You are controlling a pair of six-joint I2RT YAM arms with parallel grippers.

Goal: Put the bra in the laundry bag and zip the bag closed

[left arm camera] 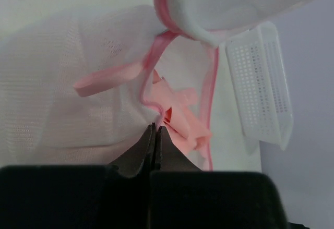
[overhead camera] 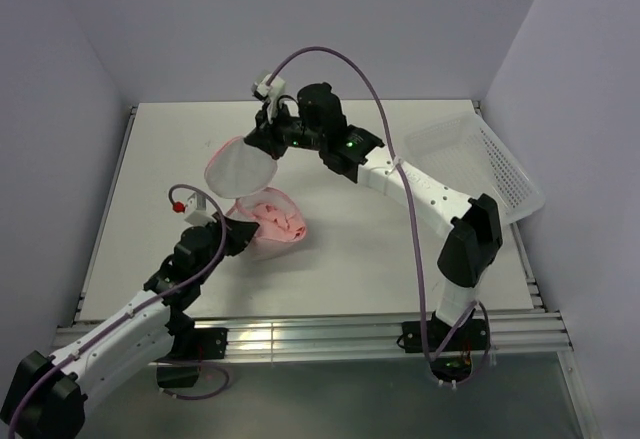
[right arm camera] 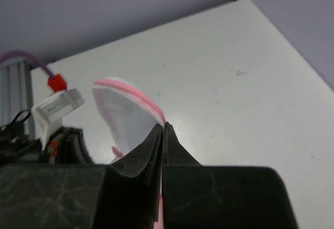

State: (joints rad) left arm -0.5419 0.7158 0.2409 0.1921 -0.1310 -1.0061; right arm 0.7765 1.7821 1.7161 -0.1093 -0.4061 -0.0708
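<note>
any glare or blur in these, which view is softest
Top external: sharp, even light, glare strip on the front rail. Left wrist: softest, laundry bag mesh washed out and blurred, basket crisper. Right wrist: right gripper dark and underexposed, table bright.

Both arms are the same build: chunky white shells on the long links, matte black housings at every joint. The right arm (overhead camera: pixel 425 194) has rows of tiny dark screw holes along its white link, plus a couple of green lights (overhead camera: pixel 350 143) glowing on the black bit near the wrist. The left arm (overhead camera: pixel 115 329) has the same white-and-black look. Each one trails a thin purple cable (overhead camera: pixel 330 51); the left's ends in a red plug (overhead camera: pixel 178 204) on a small white camera block (right arm camera: pixel 57 104). Black base plates (overhead camera: pixel 445 335) sit along the near edge of the worktop (overhead camera: pixel 400 259). The left gripper (left arm camera: pixel 155 127) and right gripper (right arm camera: pixel 163 127) are black, with slightly scuffed fingers (right arm camera: pixel 143 153) tapering to thin wedge tips.
</note>
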